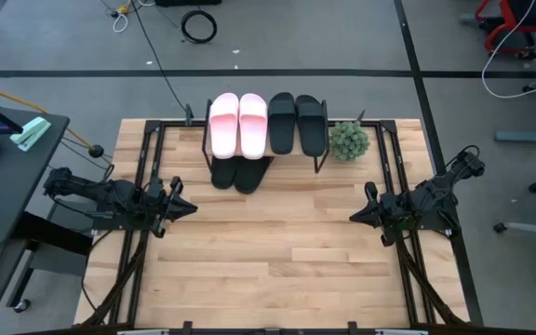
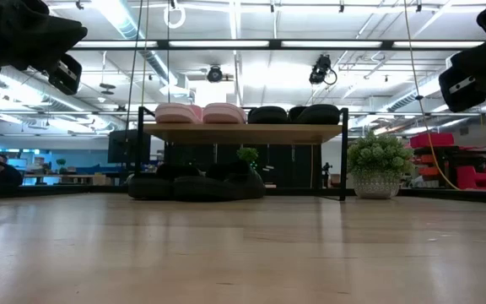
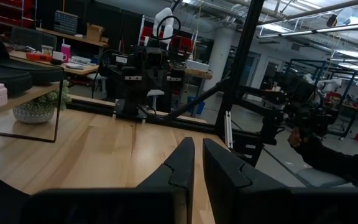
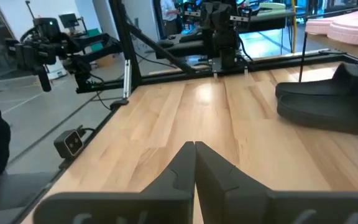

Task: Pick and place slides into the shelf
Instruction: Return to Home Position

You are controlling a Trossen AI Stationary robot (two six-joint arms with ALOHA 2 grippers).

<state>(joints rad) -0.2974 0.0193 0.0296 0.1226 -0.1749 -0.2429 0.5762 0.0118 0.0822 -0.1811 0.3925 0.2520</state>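
The shelf [image 2: 243, 133] stands at the table's far middle. Two pale pink slides [image 1: 238, 123] and two black slides [image 1: 298, 123] lie side by side on its top board. Two more black slides [image 1: 238, 173] rest on the table under the shelf, their near ends sticking out at its left part; the right wrist view shows both [image 4: 334, 106]. My left gripper [image 1: 189, 207] hovers shut at the table's left side, seen in its wrist view [image 3: 197, 158] with only a thin slit between the fingers. My right gripper [image 1: 354, 216] hovers shut at the right side [image 4: 195, 149]. Both are empty.
A small potted plant [image 1: 349, 140] stands on the table just right of the shelf. Black frame rails [image 1: 147, 167] run along both sides of the table. The wide wooden tabletop [image 1: 268, 251] spreads between the grippers and toward the near edge.
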